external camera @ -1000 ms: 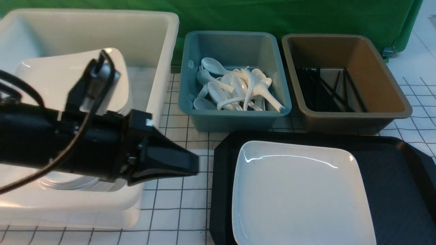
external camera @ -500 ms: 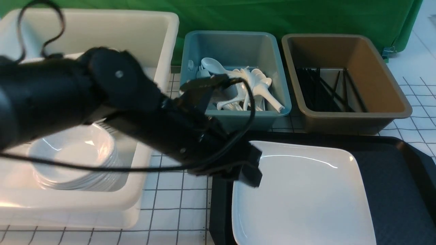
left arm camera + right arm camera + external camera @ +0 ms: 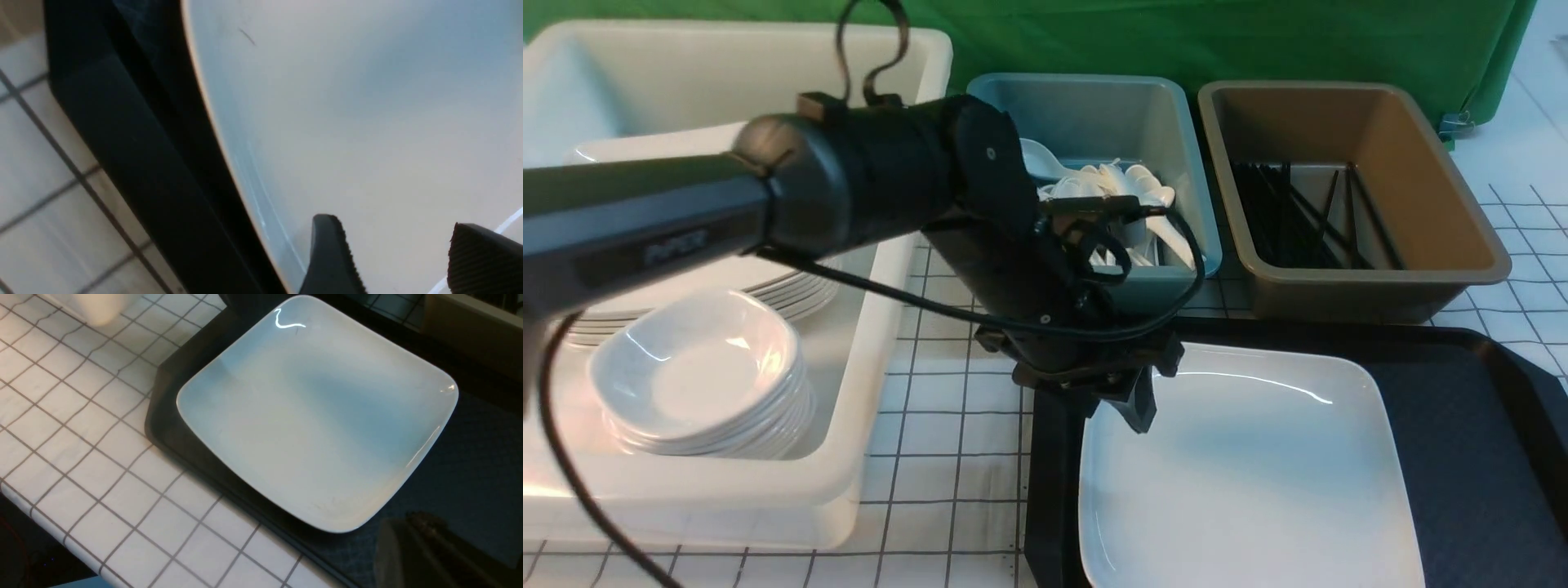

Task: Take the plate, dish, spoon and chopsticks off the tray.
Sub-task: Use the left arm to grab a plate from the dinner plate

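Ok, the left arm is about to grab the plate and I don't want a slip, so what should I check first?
1. The left gripper is open: ok, its fingers stand apart.
2. Fingers astride the rim of the plate: not ok, both tips hang over its inside.
3. Plate bare: ok, nothing lies on it.
4. Plate flat on the tray: ok.
5. Room on the plate stack in the white tub: cannot tell, much of it is hidden.
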